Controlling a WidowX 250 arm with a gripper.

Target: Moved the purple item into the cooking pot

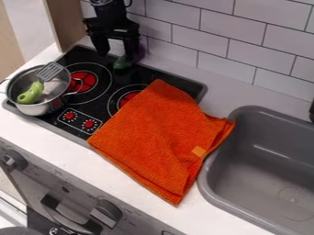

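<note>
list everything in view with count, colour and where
round metal cooking pot: one, silver, stove's left end
slotted plastic spatula: one, green and grey, in pot
smooth rounded item: one, purple and green, stove's back edge
flat stove: one, black, red burners, on counter
folded square cloth: one, orange, over stove and counter
rectangular sink: one, grey, right
flat counter: one, white, middle
tiled wall: one, pale, behind
two-finger tool: one, black, above stove's back

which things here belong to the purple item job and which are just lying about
For the job:
purple eggplant with green stem, at the back of the stove
metal cooking pot
tool, by the eggplant

Just lying about:
green-handled slotted spatula, in the pot
orange cloth, partly over the stove
</note>
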